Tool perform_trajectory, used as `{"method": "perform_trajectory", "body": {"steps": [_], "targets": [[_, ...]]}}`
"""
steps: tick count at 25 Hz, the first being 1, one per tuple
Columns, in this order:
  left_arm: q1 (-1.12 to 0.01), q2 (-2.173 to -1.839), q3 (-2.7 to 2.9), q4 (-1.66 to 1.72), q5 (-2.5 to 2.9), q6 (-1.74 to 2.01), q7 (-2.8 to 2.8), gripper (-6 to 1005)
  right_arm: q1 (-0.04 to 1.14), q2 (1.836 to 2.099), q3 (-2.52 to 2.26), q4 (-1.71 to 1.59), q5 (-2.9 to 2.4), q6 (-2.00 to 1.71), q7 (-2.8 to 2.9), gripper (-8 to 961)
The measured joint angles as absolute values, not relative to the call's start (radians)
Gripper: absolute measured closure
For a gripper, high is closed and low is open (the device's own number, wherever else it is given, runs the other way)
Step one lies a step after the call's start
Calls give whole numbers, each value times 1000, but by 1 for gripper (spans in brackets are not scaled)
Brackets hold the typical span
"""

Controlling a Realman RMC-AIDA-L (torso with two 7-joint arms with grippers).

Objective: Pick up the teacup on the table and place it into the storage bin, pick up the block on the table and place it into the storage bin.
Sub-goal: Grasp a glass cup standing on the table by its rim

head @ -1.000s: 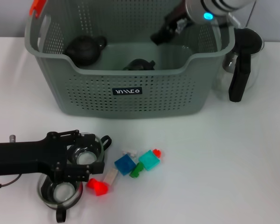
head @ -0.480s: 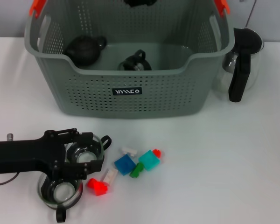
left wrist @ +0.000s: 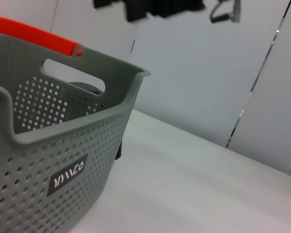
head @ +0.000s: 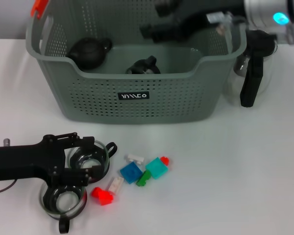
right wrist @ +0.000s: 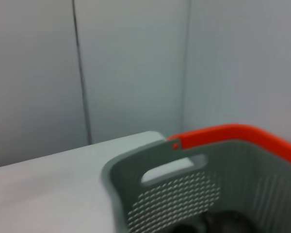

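Now left gripper (head: 88, 165) jaws hover open above the teacup (head: 89, 157)

A plain white bench (head: 245, 161) fills the space, smooth and evenly lit, with only soft shadows on it. Behind it stands a pale grey wall (left wrist: 199, 68) built of flat panels. A thin dark seam (right wrist: 81, 73) runs upright between two of the panels, and another fainter joint (right wrist: 188, 63) shows farther along. In the left wrist view a slim shiny strip (left wrist: 259, 77) slants down the wall to the bench's far edge, with a touch of red at its foot. The light is diffuse and cool, without glare.
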State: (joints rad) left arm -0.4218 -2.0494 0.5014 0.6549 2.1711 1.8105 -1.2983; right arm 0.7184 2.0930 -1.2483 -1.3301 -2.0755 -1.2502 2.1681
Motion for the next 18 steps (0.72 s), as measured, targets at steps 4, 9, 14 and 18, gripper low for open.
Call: {"method": "perform_trajectory", "body": {"steps": [4,9,14,18], "targets": [[-418,-2048,505,671,2174,1823,-1302,124,656,2094,-1204,-1323,-2000,-1369,2073,301],[-404,-2047,503,740,2196,1849,-1326,124,590,2091,-1091,-1230,-1881,-1561,1934,302],[-394,-2046,501,849,2203,1842,-1431,124,581,2094,-1018,-1181,-1870,-1644,1905,302],[-393,-2046,500,956,2203,1840,-1524,124,580,2094,-999,-1131,-1865,-1664,1892,303]]}}
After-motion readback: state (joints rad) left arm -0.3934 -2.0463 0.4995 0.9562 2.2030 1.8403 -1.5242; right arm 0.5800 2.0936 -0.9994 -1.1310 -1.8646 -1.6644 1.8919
